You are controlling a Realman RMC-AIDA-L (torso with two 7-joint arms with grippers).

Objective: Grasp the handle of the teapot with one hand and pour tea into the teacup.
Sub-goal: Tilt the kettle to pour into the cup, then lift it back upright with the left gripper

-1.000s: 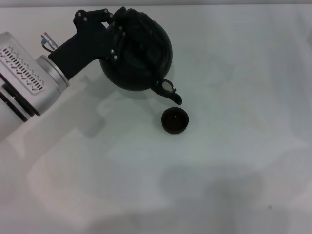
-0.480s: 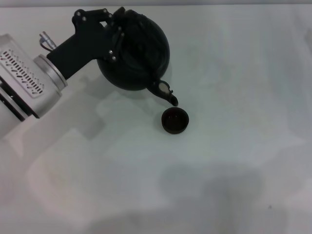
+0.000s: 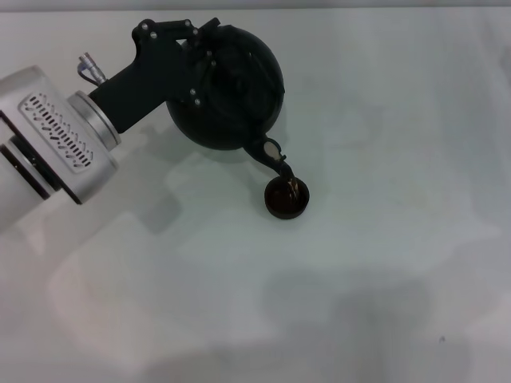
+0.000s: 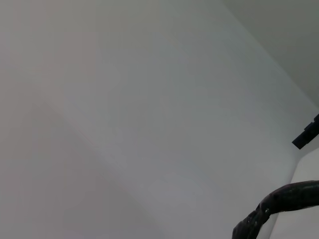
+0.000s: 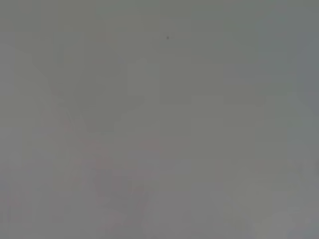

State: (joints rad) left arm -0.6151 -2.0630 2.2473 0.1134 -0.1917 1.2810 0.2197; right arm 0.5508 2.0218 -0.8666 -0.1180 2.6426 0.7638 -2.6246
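Observation:
In the head view the round black teapot hangs tilted above the white table, its short spout pointing down over the small dark teacup. A thin stream of tea runs from the spout into the cup. My left gripper is shut on the teapot's arched black handle, which it mostly hides. A piece of the black handle shows in the left wrist view. My right gripper is out of view; the right wrist view shows only bare grey surface.
The white table carries nothing else in view. My left arm's silver forearm crosses the left side of the head view. A faint shadow lies on the table toward the near edge.
The teapot has tipped further and shifted slightly right, bringing the spout over the cup; tea now runs into the cup. The left arm moved right with it.

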